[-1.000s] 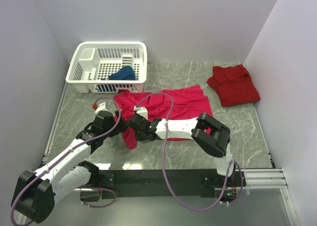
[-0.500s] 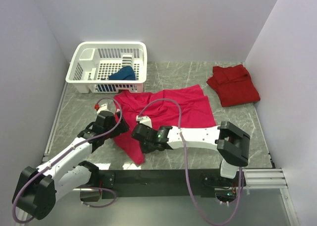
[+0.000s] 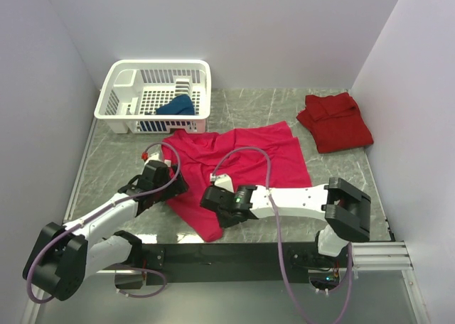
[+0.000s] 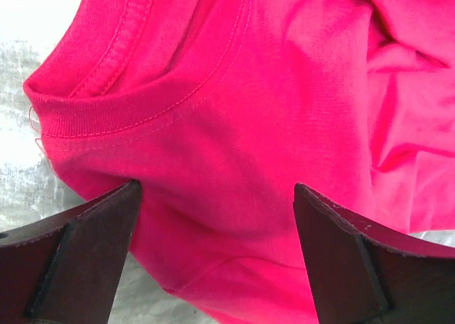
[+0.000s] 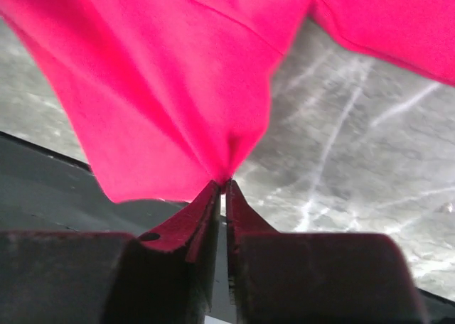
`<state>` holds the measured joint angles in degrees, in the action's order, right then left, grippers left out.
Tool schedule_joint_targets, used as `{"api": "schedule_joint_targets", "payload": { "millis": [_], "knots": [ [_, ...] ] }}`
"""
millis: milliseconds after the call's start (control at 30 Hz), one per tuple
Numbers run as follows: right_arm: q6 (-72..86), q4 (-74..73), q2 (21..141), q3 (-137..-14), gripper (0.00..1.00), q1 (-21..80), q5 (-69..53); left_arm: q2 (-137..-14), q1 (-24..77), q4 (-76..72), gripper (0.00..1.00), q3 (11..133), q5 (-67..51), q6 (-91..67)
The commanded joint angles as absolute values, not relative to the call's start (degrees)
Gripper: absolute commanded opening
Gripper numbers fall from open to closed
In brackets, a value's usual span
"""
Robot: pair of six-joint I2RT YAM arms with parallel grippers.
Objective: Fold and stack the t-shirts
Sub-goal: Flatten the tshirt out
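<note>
The top external view looks down from above and behind the arm bases, taking in the whole surface (image 3: 341, 175) from near edge to far corners. The left wrist view hangs very close over the magenta t-shirt (image 4: 284, 125), facing down past the left tool (image 4: 217, 196). The right wrist view looks along the right tool (image 5: 222, 185), low by the near edge. All three views share that shirt.

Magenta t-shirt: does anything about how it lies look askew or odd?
Yes. The magenta t-shirt lies rumpled and skewed, one corner stretched to a point toward the near edge of the table, where the right tool pinches it. The left tool hangs open over its collar. Nothing looks torn or spilled.
</note>
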<state>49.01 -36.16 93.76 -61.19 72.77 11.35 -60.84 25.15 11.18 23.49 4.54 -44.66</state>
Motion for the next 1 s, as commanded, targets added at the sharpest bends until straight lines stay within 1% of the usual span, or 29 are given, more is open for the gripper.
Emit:
{"api": "schedule_joint_targets", "payload": {
  "millis": [0,133,300,400,500,533,633,833,967],
  "knots": [
    [50.89,-39.73,90.27,-59.16,0.15,73.04,14.50,-61.70,24.96,10.63,0.95,23.12,6.32,-44.47],
    [51.94,-38.42,89.47,-57.57,0.23,72.95,15.21,-60.73,24.79,12.04,0.96,23.73,8.88,-44.65],
    [52.21,-36.04,88.95,-55.99,0.28,72.51,15.21,-60.47,24.52,13.53,0.95,25.22,10.81,-44.56],
    [51.51,-31.74,86.85,-54.76,0.30,72.33,13.98,-60.29,24.52,13.45,0.95,25.84,10.11,-44.47],
    [51.24,-27.70,84.91,-54.41,0.35,71.98,12.40,-60.47,24.52,13.71,0.95,26.45,10.02,-44.30],
    [51.07,-25.77,83.68,-54.14,0.38,71.98,11.35,-60.47,24.52,13.80,0.95,26.54,10.11,-44.30],
    [50.54,-22.69,82.62,-53.00,0.42,71.63,9.85,-60.47,24.52,13.80,0.95,26.63,10.11,-44.21],
    [49.22,-19.34,85.16,-51.86,0.43,70.05,7.91,-60.38,24.52,13.89,0.95,26.63,9.67,-44.12],
    [49.04,-20.30,86.04,-51.68,0.43,69.61,8.70,-59.77,24.52,14.24,0.95,26.54,9.84,-44.21]
  ]
}}
